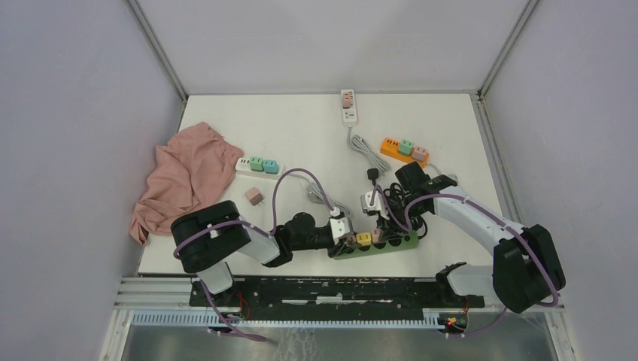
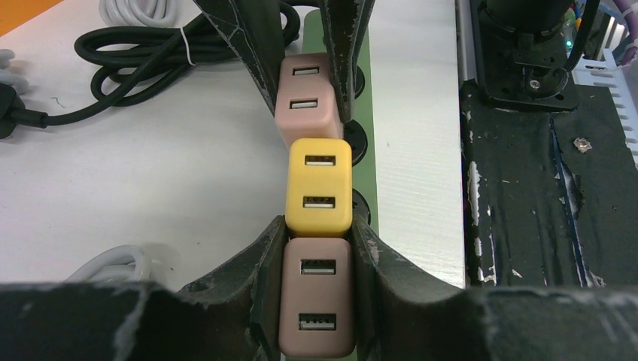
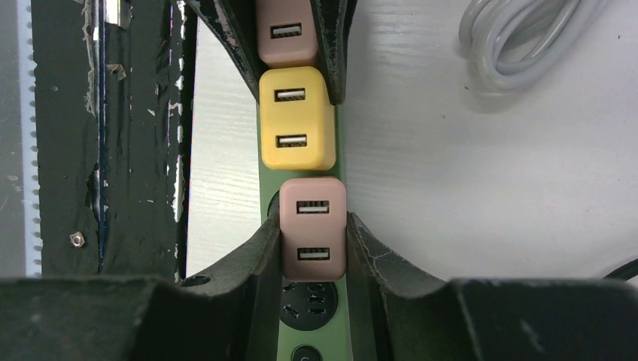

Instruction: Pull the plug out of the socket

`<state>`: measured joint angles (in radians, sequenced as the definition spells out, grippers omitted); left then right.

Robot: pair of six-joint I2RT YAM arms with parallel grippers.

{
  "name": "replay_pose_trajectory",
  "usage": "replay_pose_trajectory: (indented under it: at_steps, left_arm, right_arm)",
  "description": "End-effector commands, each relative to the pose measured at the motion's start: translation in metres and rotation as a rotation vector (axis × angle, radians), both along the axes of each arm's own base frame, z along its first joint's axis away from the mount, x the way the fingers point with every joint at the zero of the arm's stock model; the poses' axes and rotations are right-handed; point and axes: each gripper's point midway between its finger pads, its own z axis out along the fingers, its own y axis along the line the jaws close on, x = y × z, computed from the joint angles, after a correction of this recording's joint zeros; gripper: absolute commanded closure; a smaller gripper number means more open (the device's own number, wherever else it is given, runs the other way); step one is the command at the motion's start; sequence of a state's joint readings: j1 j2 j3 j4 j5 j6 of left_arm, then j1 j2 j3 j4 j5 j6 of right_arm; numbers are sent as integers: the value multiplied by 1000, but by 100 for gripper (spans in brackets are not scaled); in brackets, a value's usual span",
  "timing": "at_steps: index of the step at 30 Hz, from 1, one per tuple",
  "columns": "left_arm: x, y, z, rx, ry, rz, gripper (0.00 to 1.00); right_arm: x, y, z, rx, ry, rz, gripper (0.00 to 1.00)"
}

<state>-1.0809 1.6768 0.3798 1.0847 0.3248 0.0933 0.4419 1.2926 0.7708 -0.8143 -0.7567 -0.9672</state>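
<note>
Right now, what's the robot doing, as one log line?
left pincer: shut on left pink charger | right pincer: shut on right pink charger | yellow charger: between them

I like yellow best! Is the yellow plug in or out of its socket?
In, it seems: the yellow plug sits snug on the green strip.

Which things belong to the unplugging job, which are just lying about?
Job: green plastic power strip; yellow square plug; left gripper on pink square plug; right gripper on second pink plug.
Idle: crumpled pink cloth; orange power strip; loose pink plug.
</note>
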Motion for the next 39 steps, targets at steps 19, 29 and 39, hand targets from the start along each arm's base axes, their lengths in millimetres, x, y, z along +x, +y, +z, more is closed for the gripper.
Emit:
replay_pose_trajectory:
  at_steps: [19,29,39]
  left_arm:
    - [-1,13,-44,150,79,20,97]
    - [1,17,-41,140,84,35,97]
    - [15,14,-15,71,101,130,56]
  right_arm:
    - [3,47,46,181,7,57,100]
    - [-9,17,37,146,17,101,100]
    - [0,8,65,190,35,28,100]
